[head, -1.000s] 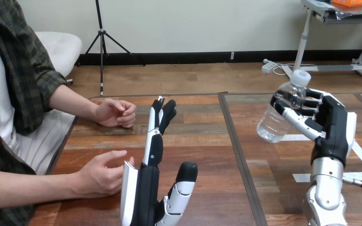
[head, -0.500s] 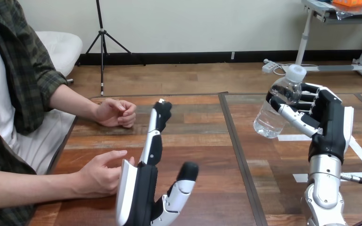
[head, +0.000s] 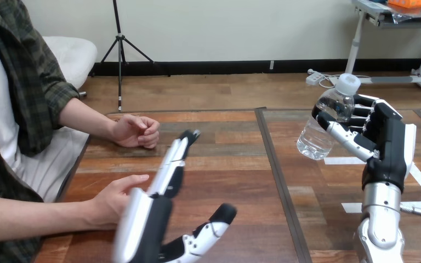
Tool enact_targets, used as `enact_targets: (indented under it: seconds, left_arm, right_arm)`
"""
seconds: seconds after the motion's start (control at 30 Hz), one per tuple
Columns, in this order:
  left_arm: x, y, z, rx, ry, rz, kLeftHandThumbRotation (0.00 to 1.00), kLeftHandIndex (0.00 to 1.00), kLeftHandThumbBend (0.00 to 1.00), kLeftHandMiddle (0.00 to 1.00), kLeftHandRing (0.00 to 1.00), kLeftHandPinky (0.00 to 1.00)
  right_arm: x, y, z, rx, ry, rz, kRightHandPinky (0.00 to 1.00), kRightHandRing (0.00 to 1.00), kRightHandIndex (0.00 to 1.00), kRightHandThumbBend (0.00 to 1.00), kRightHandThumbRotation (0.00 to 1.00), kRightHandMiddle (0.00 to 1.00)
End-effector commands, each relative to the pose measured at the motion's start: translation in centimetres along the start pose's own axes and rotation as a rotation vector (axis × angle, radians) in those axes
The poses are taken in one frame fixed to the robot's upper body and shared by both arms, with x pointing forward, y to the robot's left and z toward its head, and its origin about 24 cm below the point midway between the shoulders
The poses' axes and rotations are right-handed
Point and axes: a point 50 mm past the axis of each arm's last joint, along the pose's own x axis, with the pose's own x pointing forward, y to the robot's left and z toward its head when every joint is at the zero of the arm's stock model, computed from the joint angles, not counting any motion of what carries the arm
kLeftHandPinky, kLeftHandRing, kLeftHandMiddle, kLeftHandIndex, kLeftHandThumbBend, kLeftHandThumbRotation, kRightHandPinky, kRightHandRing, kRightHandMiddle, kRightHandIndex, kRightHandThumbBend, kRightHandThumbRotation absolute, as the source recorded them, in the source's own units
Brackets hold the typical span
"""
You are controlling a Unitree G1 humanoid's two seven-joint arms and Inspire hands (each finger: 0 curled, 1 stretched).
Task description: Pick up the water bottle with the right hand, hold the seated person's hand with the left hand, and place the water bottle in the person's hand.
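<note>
A clear plastic water bottle with a white cap (head: 326,129) is gripped by the curled fingers and thumb of the right hand (head: 386,148) and is held tilted above the right part of the wooden desk (head: 235,164). The left hand (head: 142,230) is held with fingers straight and thumb spread, just beside the person's nearer hand (head: 115,200), which is rested loosely open on the desk. The person's farther hand (head: 137,131) is curled beyond it.
</note>
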Motion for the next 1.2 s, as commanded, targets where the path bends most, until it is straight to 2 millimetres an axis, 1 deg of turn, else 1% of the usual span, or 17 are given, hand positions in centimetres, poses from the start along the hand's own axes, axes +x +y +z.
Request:
enact_targets:
  seconds: [0.0,0.13,0.37,0.8,0.87,1.0,1.17]
  left_arm:
    - [1.3,2.1,0.9,0.057,-0.065,0.026,0.1,0.91,0.72,0.96,0.94,0.88]
    - [1.3,3.3,0.9,0.133,-0.058,0.002,0.08,0.9,0.76,0.95,0.93,0.85]
    - [1.4,4.5,0.9,0.203,-0.03,-0.029,0.05,0.88,0.8,0.93,0.92,0.82]
    - [1.6,6.6,1.2,0.405,-0.01,-0.049,0.1,0.84,0.84,0.91,0.89,0.81]
    - [1.6,7.0,1.1,0.473,-0.016,-0.051,0.11,0.83,0.85,0.89,0.88,0.8]
    - [1.6,7.5,1.0,0.532,-0.014,-0.047,0.1,0.82,0.86,0.88,0.87,0.8]
    - [1.5,8.3,1.0,0.674,0.026,-0.058,0.11,0.81,0.86,0.87,0.86,0.79]
  right_arm:
    - [1.2,1.1,2.7,0.073,-0.145,0.014,0.4,0.45,0.55,0.74,0.0,0.51]
    - [1.0,1.1,2.7,0.061,-0.158,0.022,0.41,0.45,0.55,0.74,0.0,0.51]
    - [0.8,1.1,2.7,0.056,-0.165,0.032,0.4,0.45,0.54,0.74,0.0,0.5]
    - [0.4,1.2,2.7,0.031,-0.18,0.054,0.4,0.44,0.54,0.74,0.0,0.5]
    - [0.4,1.2,2.7,0.035,-0.177,0.056,0.39,0.44,0.54,0.74,0.0,0.5]
    - [0.3,1.3,2.6,0.042,-0.177,0.064,0.38,0.44,0.54,0.74,0.0,0.5]
    - [0.3,1.4,2.6,0.031,-0.167,0.065,0.38,0.44,0.54,0.74,0.0,0.5]
